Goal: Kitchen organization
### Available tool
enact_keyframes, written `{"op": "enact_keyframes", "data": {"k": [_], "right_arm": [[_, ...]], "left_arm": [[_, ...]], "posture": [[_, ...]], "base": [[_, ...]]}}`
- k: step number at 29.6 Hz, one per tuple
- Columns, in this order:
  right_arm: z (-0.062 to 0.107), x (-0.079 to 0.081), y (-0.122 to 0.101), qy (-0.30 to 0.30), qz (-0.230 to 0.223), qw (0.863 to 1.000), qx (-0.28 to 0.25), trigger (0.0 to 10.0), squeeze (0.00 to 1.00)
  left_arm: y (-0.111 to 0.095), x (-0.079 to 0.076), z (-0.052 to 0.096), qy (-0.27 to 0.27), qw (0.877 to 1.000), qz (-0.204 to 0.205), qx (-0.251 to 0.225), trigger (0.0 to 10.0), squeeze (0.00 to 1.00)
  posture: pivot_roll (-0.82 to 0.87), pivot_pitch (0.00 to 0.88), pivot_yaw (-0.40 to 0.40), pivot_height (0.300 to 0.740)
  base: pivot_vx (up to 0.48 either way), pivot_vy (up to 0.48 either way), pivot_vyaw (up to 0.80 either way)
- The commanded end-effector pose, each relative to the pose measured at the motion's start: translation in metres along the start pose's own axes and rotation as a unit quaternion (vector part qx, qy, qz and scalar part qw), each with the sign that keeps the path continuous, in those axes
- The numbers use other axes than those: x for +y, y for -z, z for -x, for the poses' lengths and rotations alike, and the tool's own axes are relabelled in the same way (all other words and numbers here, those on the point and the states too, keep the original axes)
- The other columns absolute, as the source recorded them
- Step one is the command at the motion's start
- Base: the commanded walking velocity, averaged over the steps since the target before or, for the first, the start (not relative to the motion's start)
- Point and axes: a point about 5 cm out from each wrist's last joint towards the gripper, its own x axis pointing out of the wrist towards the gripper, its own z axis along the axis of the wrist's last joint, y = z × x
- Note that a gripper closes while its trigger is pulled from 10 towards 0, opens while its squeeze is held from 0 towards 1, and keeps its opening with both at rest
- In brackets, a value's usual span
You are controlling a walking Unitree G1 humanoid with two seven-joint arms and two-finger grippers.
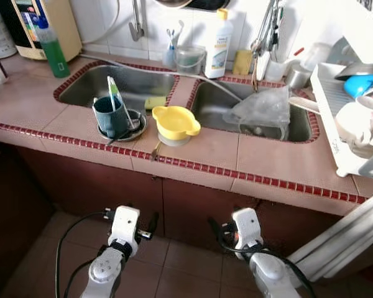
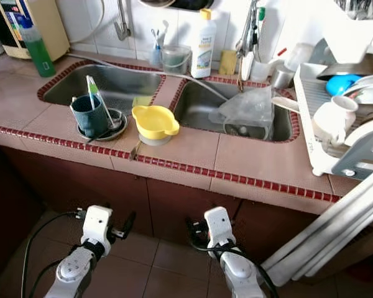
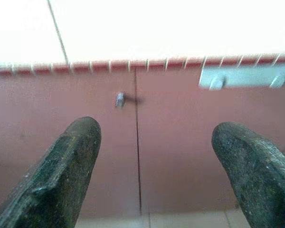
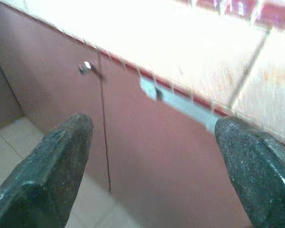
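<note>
Left eye view: a glossy yellow plastic bowl (image 1: 175,121) sits on the tiled tabletop (image 1: 248,167) between two steel sinks, beside a dark teal mug (image 1: 110,116). Left tool (image 3: 152,171) and right tool (image 4: 152,166) hang low with blunt black fingers spread, empty, facing smooth maroon cabinet doors (image 3: 180,142) with what may be a small metal knob (image 3: 119,99).

The dish rack (image 1: 336,118) at three o'clock runs off the picture's edge. A crumpled plastic bag (image 1: 261,108) hides the right sink's (image 1: 205,105) contents. Bottle labels are unreadable.

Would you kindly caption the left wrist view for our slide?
Open left gripper faces the red-brown cabinet doors and small knob below the tiled counter edge.
</note>
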Motion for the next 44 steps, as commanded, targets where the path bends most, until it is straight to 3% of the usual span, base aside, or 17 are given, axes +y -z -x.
{"op": "enact_keyframes", "data": {"k": [1,3,6,16,19,22,24,28,44], "right_arm": [[-0.002,0.0,-0.012,-0.005,0.005,1.0,-0.03,10.0,0.0],[-0.002,-0.001,-0.015,-0.005,0.005,0.999,-0.037,10.0,0.0],[-0.008,-0.001,-0.037,0.001,0.003,0.997,-0.079,10.0,0.0],[-0.019,0.001,-0.088,0.023,-0.012,0.987,-0.16,10.0,0.0],[-0.02,-0.003,-0.097,0.04,-0.01,0.985,-0.17,10.0,0.0],[-0.022,-0.017,-0.109,0.085,-0.019,0.981,-0.176,10.0,0.0],[-0.023,-0.024,-0.113,0.1,-0.036,0.979,-0.175,10.0,0.0],[-0.027,-0.032,-0.12,0.12,-0.029,0.976,-0.178,10.0,0.0],[-0.027,-0.034,-0.126,0.123,-0.01,0.977,-0.176,10.0,0.0]], "left_arm": [[-0.01,-0.001,-0.001,0.005,1.0,0.005,-0.022,10.0,0.0],[-0.013,-0.001,-0.001,0.002,1.0,0.009,-0.027,10.0,0.0],[-0.033,0.0,0.001,-0.018,0.997,0.028,-0.063,10.0,0.0],[-0.077,0.008,0.0,-0.041,0.992,0.042,-0.111,10.0,0.0],[-0.09,0.012,-0.003,-0.051,0.99,0.046,-0.122,10.0,0.0],[-0.107,0.017,-0.006,-0.054,0.988,0.042,-0.138,10.0,0.0],[-0.112,0.02,-0.008,-0.056,0.987,0.049,-0.141,10.0,0.0],[-0.118,0.024,-0.014,-0.061,0.987,0.034,-0.146,10.0,0.0],[-0.129,0.023,-0.021,-0.057,0.986,0.031,-0.155,10.0,0.0]], "posture": [[-0.02,0.0,-0.011,0.74],[-0.02,0.0,-0.011,0.74],[-0.02,0.0,-0.009,0.74],[-0.01,0.0,-0.004,0.74],[-0.01,0.0,-0.003,0.74],[-0.01,0.0,0.003,0.74],[-0.01,0.0,0.003,0.74],[-0.02,0.0,0.007,0.74],[-0.03,0.0,0.009,0.74]], "base": [[0.0,0.0,0.0],[0.0,0.0,0.0],[0.0,0.0,0.0],[0.0,0.0,0.0],[0.0,0.0,0.0],[0.0,0.0,0.0],[0.0,0.0,0.0],[0.0,0.0,0.0],[0.0,0.0,0.0]]}}
